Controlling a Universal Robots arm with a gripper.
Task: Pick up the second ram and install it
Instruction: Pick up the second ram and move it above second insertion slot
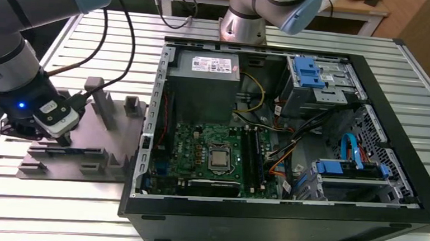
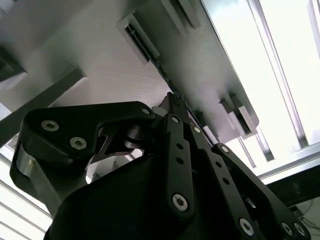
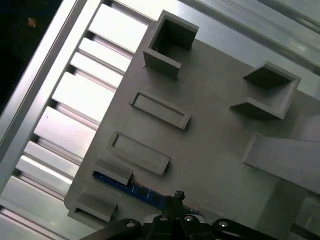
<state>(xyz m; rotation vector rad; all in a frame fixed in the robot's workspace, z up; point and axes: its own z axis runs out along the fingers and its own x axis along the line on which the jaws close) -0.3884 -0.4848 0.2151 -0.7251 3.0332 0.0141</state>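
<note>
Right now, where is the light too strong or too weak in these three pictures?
Second wrist view: the table slats burn out to white behind the dark gripper. First wrist view: the slats glare, the grey tray is evenly lit. Exterior view: the computer case is shaded inside.

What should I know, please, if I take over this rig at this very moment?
The end effector is low over the grey plastic tray, at the second ram, a long thin blue memory stick; it is shut, but whether it grips cannot be judged.
The ram lies in its slot at the tray's edge, on the exterior view's left of the open black computer case.
Done: end effector at the ram.
Left: ram not lifted, not installed in the case.
</note>
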